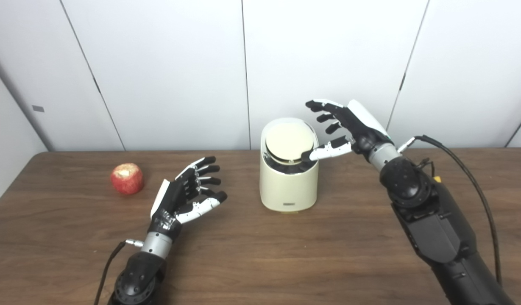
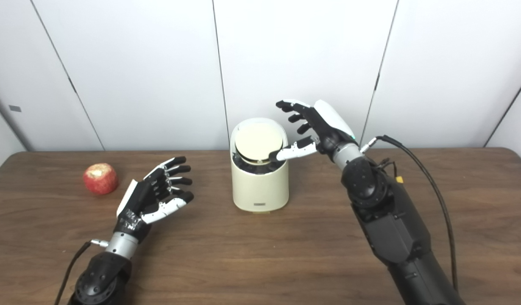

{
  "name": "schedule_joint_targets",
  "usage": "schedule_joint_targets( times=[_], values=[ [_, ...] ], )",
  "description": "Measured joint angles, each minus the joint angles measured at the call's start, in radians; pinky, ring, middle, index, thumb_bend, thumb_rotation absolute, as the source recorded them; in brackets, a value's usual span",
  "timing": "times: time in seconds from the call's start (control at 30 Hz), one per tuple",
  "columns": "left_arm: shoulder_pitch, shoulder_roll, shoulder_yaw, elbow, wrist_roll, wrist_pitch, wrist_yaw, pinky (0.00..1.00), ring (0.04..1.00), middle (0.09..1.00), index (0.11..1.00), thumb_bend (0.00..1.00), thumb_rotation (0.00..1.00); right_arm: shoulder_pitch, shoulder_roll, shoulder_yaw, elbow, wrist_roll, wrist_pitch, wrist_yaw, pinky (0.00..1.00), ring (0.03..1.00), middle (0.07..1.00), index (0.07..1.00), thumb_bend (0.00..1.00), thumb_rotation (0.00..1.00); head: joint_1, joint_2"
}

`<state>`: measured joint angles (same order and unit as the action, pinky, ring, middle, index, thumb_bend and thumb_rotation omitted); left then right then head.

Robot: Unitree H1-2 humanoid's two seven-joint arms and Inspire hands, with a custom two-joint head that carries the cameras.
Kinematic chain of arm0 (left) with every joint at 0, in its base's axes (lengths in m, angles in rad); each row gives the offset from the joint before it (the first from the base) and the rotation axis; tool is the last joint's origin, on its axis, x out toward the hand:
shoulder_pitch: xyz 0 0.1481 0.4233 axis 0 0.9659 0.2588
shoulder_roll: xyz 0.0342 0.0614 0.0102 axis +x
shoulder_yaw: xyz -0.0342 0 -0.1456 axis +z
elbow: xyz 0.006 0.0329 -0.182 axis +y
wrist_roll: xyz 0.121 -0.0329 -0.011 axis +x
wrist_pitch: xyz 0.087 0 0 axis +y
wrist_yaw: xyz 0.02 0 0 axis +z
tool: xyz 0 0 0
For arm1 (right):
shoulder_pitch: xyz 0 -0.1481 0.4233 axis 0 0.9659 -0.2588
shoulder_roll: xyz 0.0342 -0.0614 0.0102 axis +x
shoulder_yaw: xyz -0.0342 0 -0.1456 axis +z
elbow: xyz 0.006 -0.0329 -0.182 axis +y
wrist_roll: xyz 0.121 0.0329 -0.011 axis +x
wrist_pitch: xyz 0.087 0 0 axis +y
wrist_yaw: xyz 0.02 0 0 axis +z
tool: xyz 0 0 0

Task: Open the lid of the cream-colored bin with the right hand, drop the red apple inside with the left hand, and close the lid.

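Right hand [image 1: 349, 127] is up beside the bin, fingers spread and holding nothing, thumb tip resting at the right edge of the lid [image 1: 289, 142]. The lid looks tipped, with a dark gap along its front, so by my read the opening step is in progress and not finished. Next that thumb needs to push the lid further until the mouth is clear. The cream-colored bin [image 1: 289, 186] stands upright mid-counter, with bare wood all round it. Over to the left hand [image 1: 188, 190]: fingers apart, empty, palm turned inward, hovering low over the counter [image 1: 260, 254]. The red apple [image 1: 127, 178] sits just beyond it to the left, well apart from the bin, pale patch on top. There's open counter between apple and bin, nothing in the way; the wall panels stand close behind.
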<state>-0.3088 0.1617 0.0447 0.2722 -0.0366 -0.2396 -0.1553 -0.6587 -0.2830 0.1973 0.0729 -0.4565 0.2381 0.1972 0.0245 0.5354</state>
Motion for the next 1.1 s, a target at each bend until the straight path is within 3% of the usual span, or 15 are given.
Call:
schedule_joint_targets(
  times=[0.3, 0.67, 0.83, 1.03, 1.1],
  values=[
    [0.0, 0.003, 0.001, 0.001, -0.003, 0.0, -0.002, 0.55, 0.703, 0.796, 0.86, 0.75, 0.26, 0.152, -0.002, -0.044, -0.101, 0.037, -0.055, -0.026, 0.61, 0.764, 0.831, 0.842, 0.72, 0.18, 0.0, -0.002],
    [0.0, 0.006, 0.002, -0.003, -0.011, 0.004, -0.008, 0.56, 0.704, 0.802, 0.863, 0.75, 0.25, 0.299, -0.006, -0.127, -0.101, 0.126, -0.174, -0.061, 0.64, 0.783, 0.859, 0.863, 0.76, 0.29, 0.003, -0.002],
    [0.0, 0.007, 0.002, -0.005, -0.009, 0.007, -0.008, 0.56, 0.703, 0.801, 0.862, 0.75, 0.25, 0.333, -0.006, -0.132, -0.095, 0.135, -0.224, -0.068, 0.64, 0.776, 0.854, 0.865, 0.77, 0.25, 0.005, -0.003],
    [0.0, 0.009, 0.002, -0.006, -0.002, 0.006, -0.008, 0.56, 0.701, 0.798, 0.858, 0.74, 0.25, 0.35, -0.005, -0.138, -0.091, 0.144, -0.238, -0.072, 0.66, 0.787, 0.857, 0.871, 0.76, 0.22, 0.002, -0.003],
    [0.0, 0.009, 0.002, -0.008, 0.0, 0.006, -0.008, 0.56, 0.703, 0.799, 0.857, 0.74, 0.25, 0.358, -0.005, -0.139, -0.091, 0.151, -0.242, -0.072, 0.67, 0.799, 0.863, 0.875, 0.77, 0.22, 0.032, -0.011]
  ],
)
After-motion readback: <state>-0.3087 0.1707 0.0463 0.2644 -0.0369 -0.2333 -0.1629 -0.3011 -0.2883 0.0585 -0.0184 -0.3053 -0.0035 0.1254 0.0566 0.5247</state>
